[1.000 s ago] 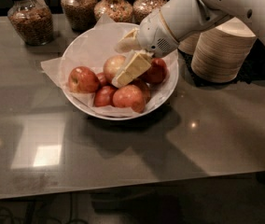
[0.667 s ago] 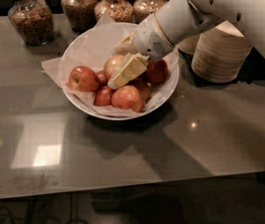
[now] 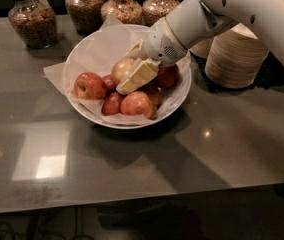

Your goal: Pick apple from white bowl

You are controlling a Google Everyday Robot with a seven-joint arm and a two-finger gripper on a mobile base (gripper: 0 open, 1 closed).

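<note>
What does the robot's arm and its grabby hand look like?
The arm is white, smooth and round like a fat tube, with small dark dots. Near its end is a thin tan ring. The gripper, down in the white bowl, is pale creamy yellow.

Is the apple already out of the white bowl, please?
No, the apple lies inside the white bowl among red apples, with the gripper down at it.
</note>
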